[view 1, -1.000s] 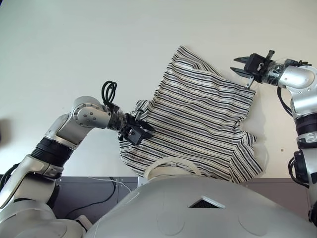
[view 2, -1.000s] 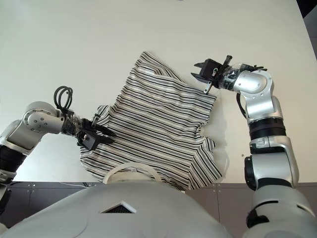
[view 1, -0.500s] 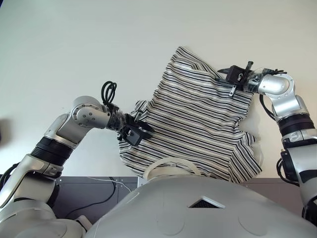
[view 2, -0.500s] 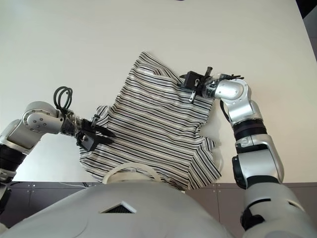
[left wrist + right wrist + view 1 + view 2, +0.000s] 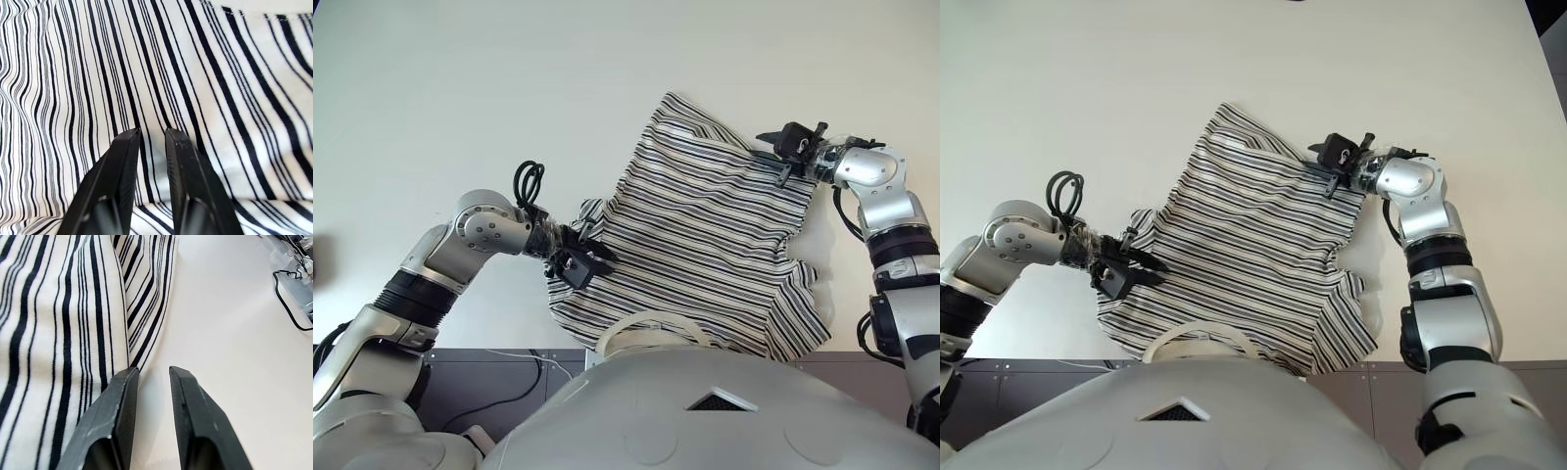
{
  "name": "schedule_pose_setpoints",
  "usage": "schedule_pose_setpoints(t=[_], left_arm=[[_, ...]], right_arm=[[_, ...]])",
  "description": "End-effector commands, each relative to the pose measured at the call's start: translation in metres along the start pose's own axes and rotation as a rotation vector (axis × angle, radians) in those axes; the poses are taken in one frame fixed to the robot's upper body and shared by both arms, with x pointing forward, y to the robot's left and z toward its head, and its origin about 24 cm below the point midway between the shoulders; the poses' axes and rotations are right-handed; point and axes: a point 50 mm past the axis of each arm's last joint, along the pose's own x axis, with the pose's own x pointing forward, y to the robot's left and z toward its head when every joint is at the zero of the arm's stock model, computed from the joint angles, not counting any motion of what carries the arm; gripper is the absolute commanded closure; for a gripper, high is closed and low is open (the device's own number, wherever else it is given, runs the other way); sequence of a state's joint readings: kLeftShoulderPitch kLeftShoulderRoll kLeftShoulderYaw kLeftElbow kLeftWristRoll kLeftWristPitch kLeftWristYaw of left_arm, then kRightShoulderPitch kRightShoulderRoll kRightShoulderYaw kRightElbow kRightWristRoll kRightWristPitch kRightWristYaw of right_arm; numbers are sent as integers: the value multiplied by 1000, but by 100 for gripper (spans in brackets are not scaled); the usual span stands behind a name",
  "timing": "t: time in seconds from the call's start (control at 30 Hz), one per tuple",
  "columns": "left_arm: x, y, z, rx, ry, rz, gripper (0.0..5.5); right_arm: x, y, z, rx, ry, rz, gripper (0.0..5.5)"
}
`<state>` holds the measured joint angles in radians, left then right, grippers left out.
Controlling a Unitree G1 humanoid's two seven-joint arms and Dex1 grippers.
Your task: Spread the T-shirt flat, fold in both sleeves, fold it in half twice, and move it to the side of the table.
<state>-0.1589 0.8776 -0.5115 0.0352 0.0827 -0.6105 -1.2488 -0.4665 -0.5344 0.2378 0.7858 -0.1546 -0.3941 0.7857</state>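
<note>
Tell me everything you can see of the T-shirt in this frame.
The T-shirt looks like soft knit fabric, white with thin black stripes. It lies rumpled and skewed on the white table, not yet spread flat, with wavy folds along its near right part, and it reaches the table's near edge. The left gripper rests on its left side. The open right gripper sits at its far right corner, one finger at the hem.
</note>
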Motion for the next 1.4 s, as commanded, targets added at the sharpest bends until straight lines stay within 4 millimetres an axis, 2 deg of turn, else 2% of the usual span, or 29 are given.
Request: schedule_pose_setpoints(t=[0.03, 0.17, 0.27, 0.4, 0.53, 0.67, 0.77, 0.87, 0.93, 1.0, 1.13, 1.27, 1.4], left_arm=[[-4, -6, 0, 15, 22, -78, 453], [-7, -8, 3, 66, 32, -89, 453], [-10, -3, 0, 115, 44, -113, 453], [-16, -9, -12, 151, 93, -153, 453], [-19, -19, -25, 199, 136, -211, 453], [-21, -25, -32, 217, 137, -237, 453], [-16, -19, -29, 201, 100, -183, 453], [-10, -18, -25, 164, 75, -118, 453], [-8, -19, -25, 146, 79, -93, 453], [-6, -20, -25, 133, 85, -74, 453], [-5, -16, -22, 139, 82, -61, 453], [-6, -18, -22, 143, 84, -79, 453], [-7, -17, -21, 143, 85, -82, 453]], right_arm=[[3, 11, -15, -5, 80, 45, 436], [2, 17, -24, -73, 140, 118, 436], [-12, 20, -32, -152, 171, 160, 436], [-24, 11, -37, -306, 237, 161, 436], [-24, -1, -40, -447, 295, 51, 436], [-26, -24, -34, -556, 291, -199, 436], [-27, -42, -16, -443, 161, -409, 436], [-34, -50, 2, -290, 1, -476, 436], [-44, -38, -1, -128, -48, -393, 436], [-46, -19, -8, -13, -47, -248, 436], [-45, 4, -15, 95, -18, -83, 436], [-44, 11, -20, 90, 27, -46, 436], [-41, 1, -20, 84, 43, -74, 436]])
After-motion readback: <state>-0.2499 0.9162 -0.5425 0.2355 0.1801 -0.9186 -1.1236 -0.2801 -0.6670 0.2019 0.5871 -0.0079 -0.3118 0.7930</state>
